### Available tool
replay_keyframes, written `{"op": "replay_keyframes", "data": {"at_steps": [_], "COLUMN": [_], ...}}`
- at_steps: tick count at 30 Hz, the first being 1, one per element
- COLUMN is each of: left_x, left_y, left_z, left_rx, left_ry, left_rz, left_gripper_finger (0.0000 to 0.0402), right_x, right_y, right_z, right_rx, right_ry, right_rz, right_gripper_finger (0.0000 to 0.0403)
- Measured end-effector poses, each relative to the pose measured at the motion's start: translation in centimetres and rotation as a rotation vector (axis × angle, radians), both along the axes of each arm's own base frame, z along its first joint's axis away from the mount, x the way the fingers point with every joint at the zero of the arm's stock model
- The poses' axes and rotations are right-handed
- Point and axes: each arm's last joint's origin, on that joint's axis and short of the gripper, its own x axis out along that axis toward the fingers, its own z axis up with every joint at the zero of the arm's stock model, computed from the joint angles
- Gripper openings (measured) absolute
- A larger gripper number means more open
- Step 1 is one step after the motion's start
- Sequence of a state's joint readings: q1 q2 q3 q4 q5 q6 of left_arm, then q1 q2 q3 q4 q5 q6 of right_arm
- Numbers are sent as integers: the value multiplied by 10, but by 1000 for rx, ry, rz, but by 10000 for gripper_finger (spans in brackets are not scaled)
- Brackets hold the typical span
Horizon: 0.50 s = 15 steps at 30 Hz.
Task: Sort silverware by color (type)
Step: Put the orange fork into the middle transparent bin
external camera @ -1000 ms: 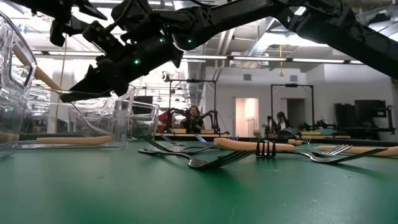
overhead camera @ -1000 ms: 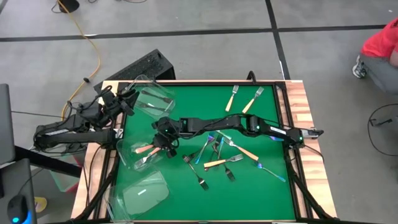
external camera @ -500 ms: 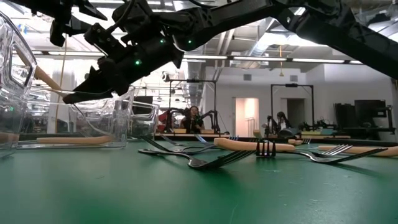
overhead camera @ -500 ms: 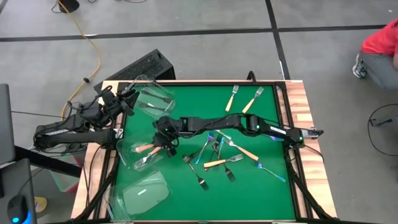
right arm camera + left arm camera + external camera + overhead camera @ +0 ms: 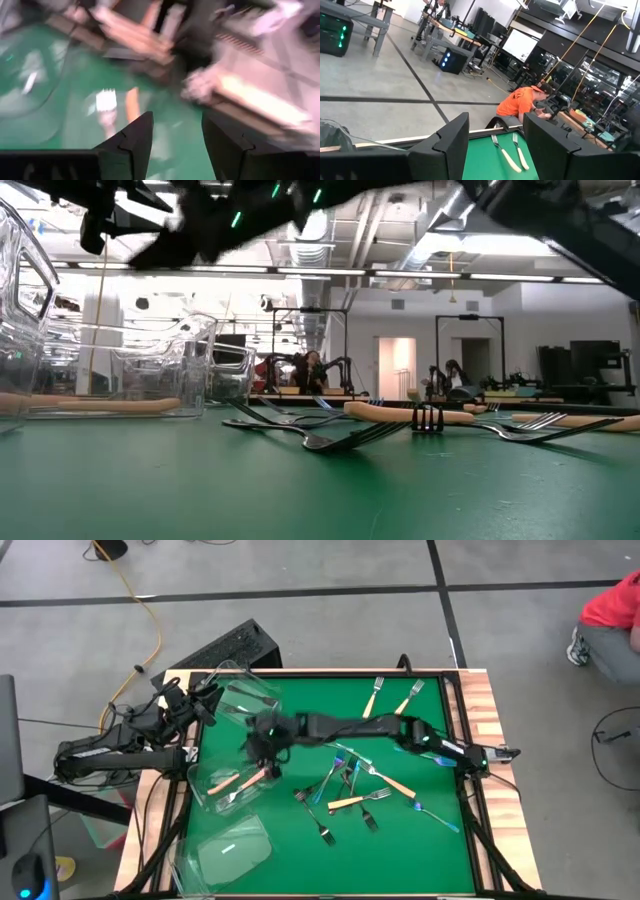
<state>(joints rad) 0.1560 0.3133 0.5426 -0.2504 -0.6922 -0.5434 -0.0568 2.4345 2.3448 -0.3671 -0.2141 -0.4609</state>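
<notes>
Overhead, table-level, two wrist views; shared table (image 5: 400,830)

Bright overhead light throughout (right wrist view heavily motion-blurred).

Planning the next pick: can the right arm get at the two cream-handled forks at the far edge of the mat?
Probably yes. The two cream-handled forks lie apart from the pile with bare mat around them, and the right gripper is open and empty.

Fork pile (image 5: 350,790) clutters mat centre; tubs (image 5: 232,850) line left edge; near strip free.
</notes>
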Motion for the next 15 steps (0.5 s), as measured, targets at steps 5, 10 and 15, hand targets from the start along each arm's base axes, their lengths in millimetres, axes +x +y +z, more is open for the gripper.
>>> {"op": "replay_keyframes", "data": {"at_steps": [5,10,15], "left_x": [0,0,0], "left_y": [0,0,0], "left_z": [0,0,0], "left_rx": [0,0,-18], "left_ry": [-1,-5,-26], "left_rz": [1,2,3], "left_gripper_finger": [172,172,172], "right_x": [-37,-87,-140], "right_y": [-29,-57,-88], "right_z": [57,98,117], "right_rx": [-74,-110,83], "right_ry": [47,179,309], "right_rz": [-201,-534,-981], "right_gripper_finger": [190,182,176]}}
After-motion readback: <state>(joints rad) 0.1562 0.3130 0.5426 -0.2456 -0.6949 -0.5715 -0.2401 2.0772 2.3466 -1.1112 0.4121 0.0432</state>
